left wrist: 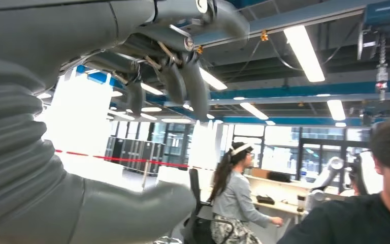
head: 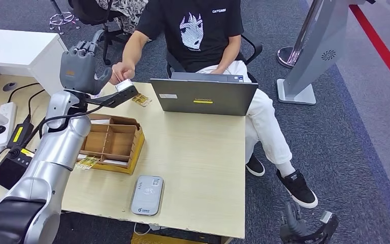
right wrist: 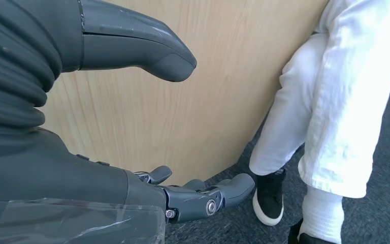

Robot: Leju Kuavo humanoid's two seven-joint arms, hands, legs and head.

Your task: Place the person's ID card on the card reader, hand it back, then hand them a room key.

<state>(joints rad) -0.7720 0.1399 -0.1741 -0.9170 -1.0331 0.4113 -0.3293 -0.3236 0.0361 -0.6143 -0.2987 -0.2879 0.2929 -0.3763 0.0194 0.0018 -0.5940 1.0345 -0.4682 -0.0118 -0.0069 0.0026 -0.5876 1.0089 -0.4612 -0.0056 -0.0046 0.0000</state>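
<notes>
Reaching toward the person's hand (head: 118, 75), the left hand (head: 81, 68) spreads its fingers beside the card (head: 124, 84), apparently for a handover, while the right hand (right wrist: 132, 152) hangs released.

ID card, card reader and room keys on the desk

We see the person's hand (head: 123, 72) holding a pale ID card (head: 124, 84) above the desk's far edge; the grey card reader (head: 147, 195) lies flat near the front edge, yellowish cards (head: 142, 100) beside the wooden tray (head: 112, 143).

L arm raised, left hand (head: 78, 68) fingers apart; right hand (right wrist: 132, 122) hangs low, open.
</notes>
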